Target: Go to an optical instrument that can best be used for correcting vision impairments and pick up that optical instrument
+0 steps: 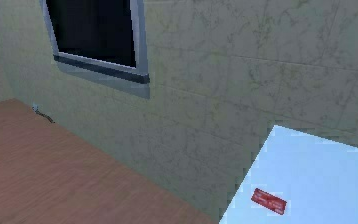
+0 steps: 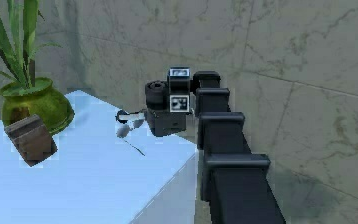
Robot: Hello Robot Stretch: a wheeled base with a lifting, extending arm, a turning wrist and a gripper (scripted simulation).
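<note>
On the table (image 2: 82,175) a small thing (image 2: 121,126) lies by the gripper (image 2: 134,119); I cannot tell if the gripper holds anything.

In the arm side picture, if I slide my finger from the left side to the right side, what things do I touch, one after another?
potted plant → small grey thing on the white table → gripper → arm

1. Arm (image 2: 227,150): dark square bar, extended from the arm side view's bottom edge.
2. White marker squares (image 2: 179,88): at its far end.
3. Gripper (image 2: 135,122): left of these, fingers pointing leftward; load not determinable.
</note>
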